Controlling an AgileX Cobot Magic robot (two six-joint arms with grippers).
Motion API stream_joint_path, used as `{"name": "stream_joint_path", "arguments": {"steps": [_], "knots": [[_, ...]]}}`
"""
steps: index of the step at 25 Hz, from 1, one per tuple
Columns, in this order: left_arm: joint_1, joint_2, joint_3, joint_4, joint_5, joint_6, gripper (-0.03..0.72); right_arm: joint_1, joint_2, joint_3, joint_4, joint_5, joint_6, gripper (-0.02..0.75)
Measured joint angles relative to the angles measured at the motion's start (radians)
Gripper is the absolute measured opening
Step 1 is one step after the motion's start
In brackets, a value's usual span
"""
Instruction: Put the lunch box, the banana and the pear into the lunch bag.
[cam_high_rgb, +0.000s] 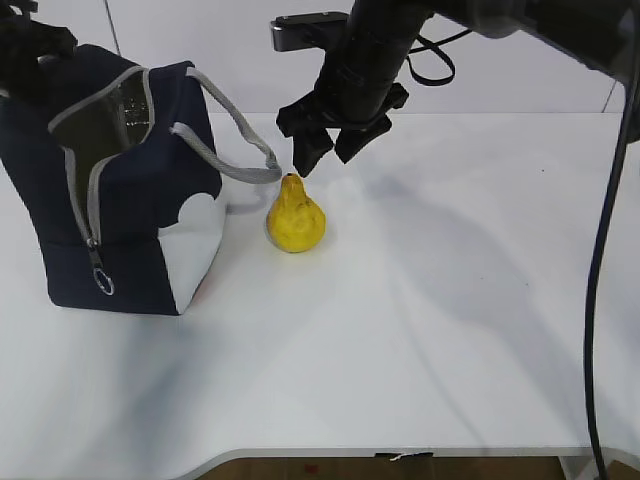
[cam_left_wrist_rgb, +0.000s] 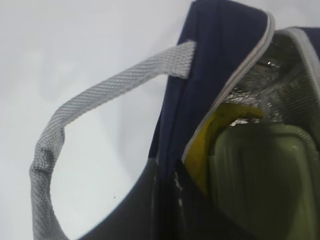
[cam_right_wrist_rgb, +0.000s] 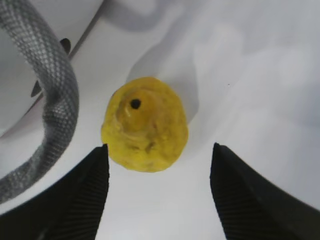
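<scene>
Yellow pear (cam_high_rgb: 296, 222) stands upright on the white table (cam_high_rgb: 440, 320), just beside the open lunch bag (cam_high_rgb: 120, 200). Right gripper (cam_high_rgb: 325, 152) hovers above it, jaws wide apart, empty. Inside the bag lie the banana (cam_left_wrist_rgb: 212, 135) and lunch box (cam_left_wrist_rgb: 262, 175).

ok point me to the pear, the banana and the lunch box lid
squat yellow pear (cam_high_rgb: 296, 222): exterior view, middle of its body
curved yellow banana (cam_left_wrist_rgb: 207, 137): left wrist view, side showing inside the bag
pale sage-green lunch box lid (cam_left_wrist_rgb: 265, 172): left wrist view, lid's flat top
</scene>
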Motion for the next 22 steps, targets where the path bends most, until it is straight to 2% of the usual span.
{"name": "stream_joint_path", "arguments": {"steps": [4,10,17,22], "knots": [[0.002,0.027,-0.005,0.02,0.008,-0.004,-0.006,0.0,0.013,0.0,0.009,-0.003,-0.011,0.505],[0.002,0.031,-0.005,0.022,0.006,-0.006,-0.006,0.0,0.033,0.002,0.095,-0.006,-0.05,0.505],[0.002,0.031,-0.005,0.006,0.005,-0.007,-0.006,0.002,0.059,0.002,0.114,-0.007,-0.063,0.504],[0.002,0.032,-0.005,-0.011,-0.001,-0.007,-0.006,0.002,0.068,0.003,0.125,-0.07,-0.066,0.504]]}}
